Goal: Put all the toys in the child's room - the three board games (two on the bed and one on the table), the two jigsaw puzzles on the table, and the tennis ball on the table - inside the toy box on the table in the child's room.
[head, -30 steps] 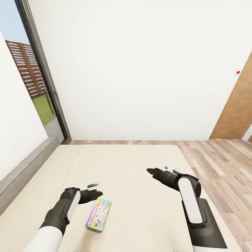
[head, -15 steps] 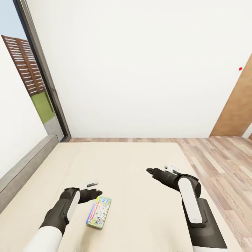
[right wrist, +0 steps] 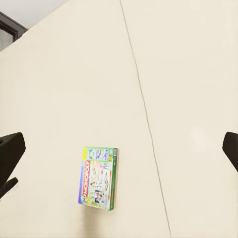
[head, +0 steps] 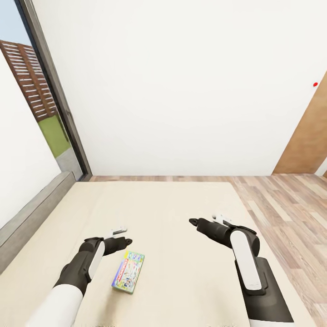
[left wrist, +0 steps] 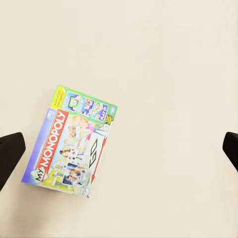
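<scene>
One board game [head: 128, 271], a green-edged pale blue "My Monopoly" box, lies flat on the beige mattress of the bed [head: 172, 209]. My left gripper [head: 122, 236] hovers open just beyond and left of the box, touching nothing. In the left wrist view the board game [left wrist: 74, 144] sits below, close to one of the dark fingertips [left wrist: 10, 151], which are spread wide. My right gripper [head: 206, 221] hangs open over the mattress, well to the right of the box. The right wrist view has the board game [right wrist: 99, 178] lying apart from its spread fingertips [right wrist: 11, 148].
The bed's grey headboard [head: 32, 213] runs along the left, under a tall dark-framed window [head: 50, 91]. A white wall stands behind the bed. Wood-plank floor [head: 286, 204] and a brown door [head: 309, 136] lie to the right.
The whole view has shifted a little, so the camera moved. The left gripper has edged slightly forward past the game box. The box and the right arm stay as they were.
</scene>
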Tool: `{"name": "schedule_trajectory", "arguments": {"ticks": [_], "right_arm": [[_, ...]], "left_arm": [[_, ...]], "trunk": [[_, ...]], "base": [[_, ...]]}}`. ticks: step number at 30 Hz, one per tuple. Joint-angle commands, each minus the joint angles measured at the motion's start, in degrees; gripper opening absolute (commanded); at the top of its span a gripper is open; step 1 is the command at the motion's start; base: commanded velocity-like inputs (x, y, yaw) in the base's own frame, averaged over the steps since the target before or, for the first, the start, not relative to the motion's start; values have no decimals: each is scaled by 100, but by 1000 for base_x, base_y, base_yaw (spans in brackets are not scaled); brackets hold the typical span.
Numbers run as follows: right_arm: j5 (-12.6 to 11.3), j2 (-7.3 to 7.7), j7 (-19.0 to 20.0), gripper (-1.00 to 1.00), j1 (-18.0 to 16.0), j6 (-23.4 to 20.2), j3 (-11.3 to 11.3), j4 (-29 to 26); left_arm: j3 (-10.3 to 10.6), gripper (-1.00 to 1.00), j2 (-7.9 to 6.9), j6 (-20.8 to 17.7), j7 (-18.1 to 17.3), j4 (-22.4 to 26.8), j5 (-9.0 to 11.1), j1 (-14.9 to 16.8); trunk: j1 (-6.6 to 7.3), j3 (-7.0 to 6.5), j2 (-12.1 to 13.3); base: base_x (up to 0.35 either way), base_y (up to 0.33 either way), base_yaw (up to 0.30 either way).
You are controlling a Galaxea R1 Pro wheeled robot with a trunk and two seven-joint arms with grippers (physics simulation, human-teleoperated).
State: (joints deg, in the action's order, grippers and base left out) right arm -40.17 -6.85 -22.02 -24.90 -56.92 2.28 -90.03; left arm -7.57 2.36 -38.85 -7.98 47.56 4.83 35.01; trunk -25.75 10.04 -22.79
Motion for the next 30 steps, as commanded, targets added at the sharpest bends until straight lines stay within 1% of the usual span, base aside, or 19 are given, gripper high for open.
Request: {"name": "schedule_trajectory", "arguments": {"ticks": [1, 6, 8, 9, 15, 18, 19, 22, 26, 30], "right_arm": [[-61, -2, -54, 100, -6, -20, 9, -5], [-61, 5, -54, 100, -6, -20, 14, -5], [-61, 6, -54, 100, -6, -19, 14, -5], [-61, 7, -53, 100, -6, -19, 12, -5], [-61, 8, -54, 100, -6, -19, 10, -5], [-61, 11, -54, 100, -6, -20, 14, -5], [-61, 13, -55, 100, -6, -20, 15, -5], [-61, 15, -55, 100, -6, -20, 17, -5], [-61, 16, -55, 100, -6, -21, 17, -5], [-64, 13, -55, 100, -6, -16, 15, 3]], "left_arm": [[-25, 100, 7, -15, 4, -56, 37, 57], [-20, 100, -4, 125, 70, -444, 26, 375], [-19, 100, -10, 207, 104, -612, 23, 532], [-18, 100, -17, 295, 139, -791, 21, 690], [-11, 100, -30, 476, 238, -1317, 14, 1128], [-14, 100, -35, 597, 299, -1532, -19, 1276], [-15, 100, -34, 707, 346, -1631, -63, 1334], [-16, 100, -31, 845, 438, -1719, -160, 1390], [-21, 100, -27, 924, 573, -1774, -296, 1429], [-24, 100, -26, 966, 638, -1796, -359, 1467]], "trunk": [[-3, 22, -13], [-3, 69, -13], [-3, 88, -13], [-3, 98, -13], [-3, 154, -13], [-3, 183, -13], [-3, 192, -13], [-3, 220, -13], [-3, 258, -13], [-3, 296, -13]], "base": [[0, 0, 0], [0, 0, 0], [0, 0, 0], [0, 0, 0], [0, 0, 0], [0, 0, 0], [0, 0, 0], [0, 0, 0], [0, 0, 0], [0, 0, 0]]}}
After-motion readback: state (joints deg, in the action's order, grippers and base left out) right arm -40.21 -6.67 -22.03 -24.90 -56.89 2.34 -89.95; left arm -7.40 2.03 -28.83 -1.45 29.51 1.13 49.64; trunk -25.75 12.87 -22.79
